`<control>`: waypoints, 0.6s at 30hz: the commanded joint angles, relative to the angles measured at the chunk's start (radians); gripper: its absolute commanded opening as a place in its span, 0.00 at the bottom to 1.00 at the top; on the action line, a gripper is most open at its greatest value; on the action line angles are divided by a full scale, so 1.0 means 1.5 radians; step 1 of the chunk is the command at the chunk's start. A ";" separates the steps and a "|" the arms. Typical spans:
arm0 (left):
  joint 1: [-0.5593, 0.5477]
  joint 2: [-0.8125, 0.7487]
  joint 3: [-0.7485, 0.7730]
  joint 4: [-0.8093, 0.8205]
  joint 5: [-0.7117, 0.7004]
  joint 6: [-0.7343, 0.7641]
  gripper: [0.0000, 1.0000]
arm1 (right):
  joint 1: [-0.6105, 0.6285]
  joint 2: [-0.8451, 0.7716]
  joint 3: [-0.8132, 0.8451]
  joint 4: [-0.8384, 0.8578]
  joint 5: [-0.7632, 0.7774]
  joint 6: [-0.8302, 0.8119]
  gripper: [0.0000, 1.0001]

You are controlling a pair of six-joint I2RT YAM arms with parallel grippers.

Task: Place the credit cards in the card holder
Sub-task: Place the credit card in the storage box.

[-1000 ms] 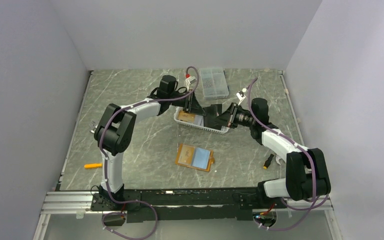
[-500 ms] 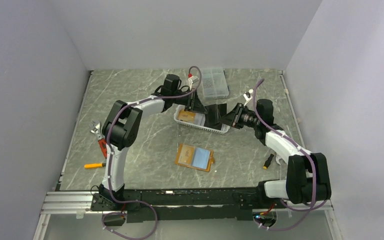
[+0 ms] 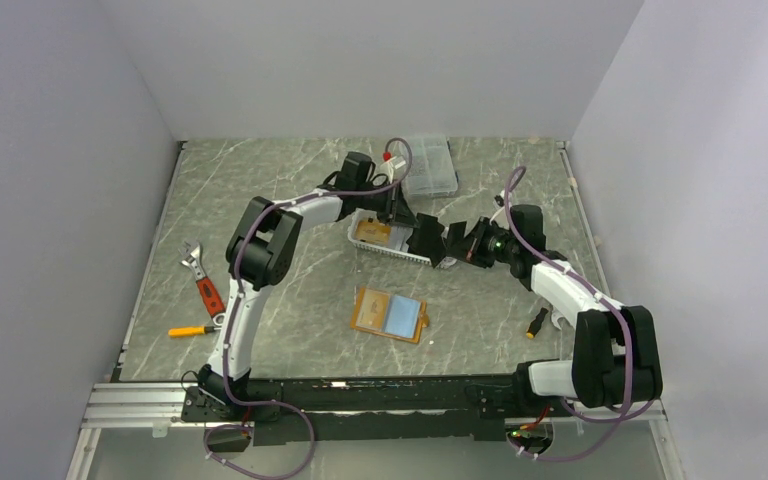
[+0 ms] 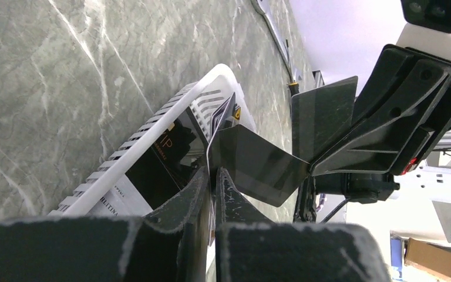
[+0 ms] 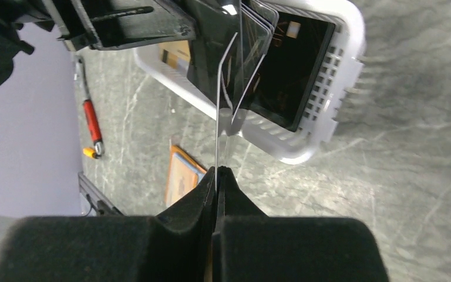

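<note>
Black credit card [image 4: 258,167] is up over the white basket [image 5: 340,82], far middle of the table. The left gripper [image 4: 212,175] is clenched on one edge and the right gripper [image 5: 217,171] is clamped on another dark card edge-on, the two claws crowding each other. More dark cards sit in the basket below. The card holder [image 3: 390,314] lies open nearer, well apart, with the clear box [image 3: 430,168] just beyond the basket. Since a second ago the left elbow has swung right, uncovering a red-handled wrench [image 3: 203,283] near the screwdriver [image 3: 186,331]. The holder hasn't moved.
</note>
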 commanded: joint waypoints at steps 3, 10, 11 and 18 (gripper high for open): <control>-0.016 0.010 0.037 -0.014 -0.021 0.018 0.00 | 0.003 0.003 0.035 -0.055 0.063 -0.039 0.00; -0.031 0.019 0.064 -0.070 -0.054 0.052 0.01 | 0.004 -0.025 0.054 -0.122 0.145 -0.064 0.00; -0.033 0.021 0.070 -0.081 -0.055 0.056 0.05 | 0.005 -0.028 0.056 -0.121 0.150 -0.066 0.00; -0.040 0.007 0.083 -0.140 -0.069 0.092 0.49 | 0.022 0.000 0.068 -0.093 0.182 -0.062 0.00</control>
